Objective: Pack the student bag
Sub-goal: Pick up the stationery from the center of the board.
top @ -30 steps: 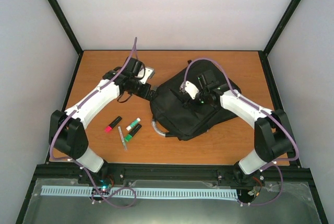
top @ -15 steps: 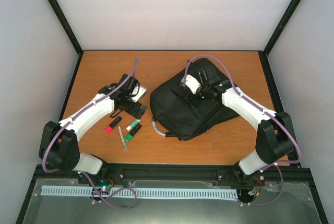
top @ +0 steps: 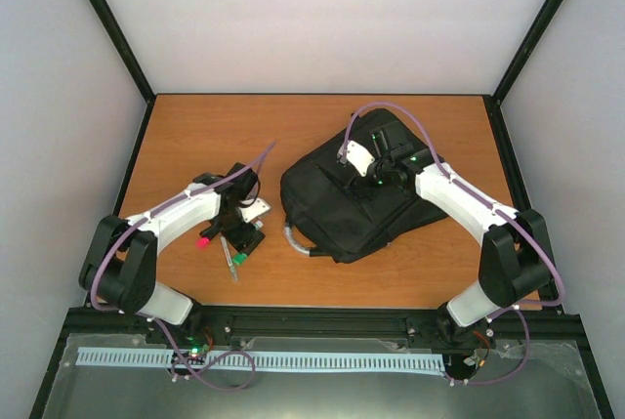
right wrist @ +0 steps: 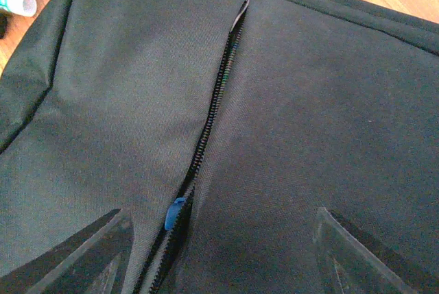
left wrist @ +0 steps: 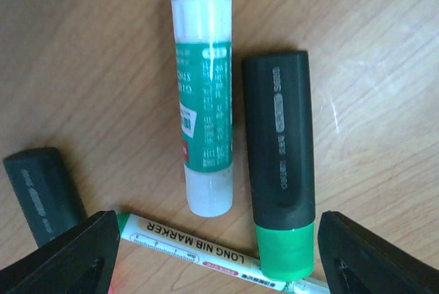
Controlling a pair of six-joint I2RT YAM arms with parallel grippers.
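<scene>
— Surface?
— Wooden table. Student bag lies flat, right of centre, its zipper partly open.
— Grippers?
— Left gripper: jaws spread above glue stick and green highlighter. Right gripper: jaws spread, straddling the zipper.

The left arm is bent sharply and tucked in low, the left gripper pointing straight down with its fingers spread wide. The right arm stretches farther out and angles inward — the right gripper faces down too, fingers held well apart.
</scene>
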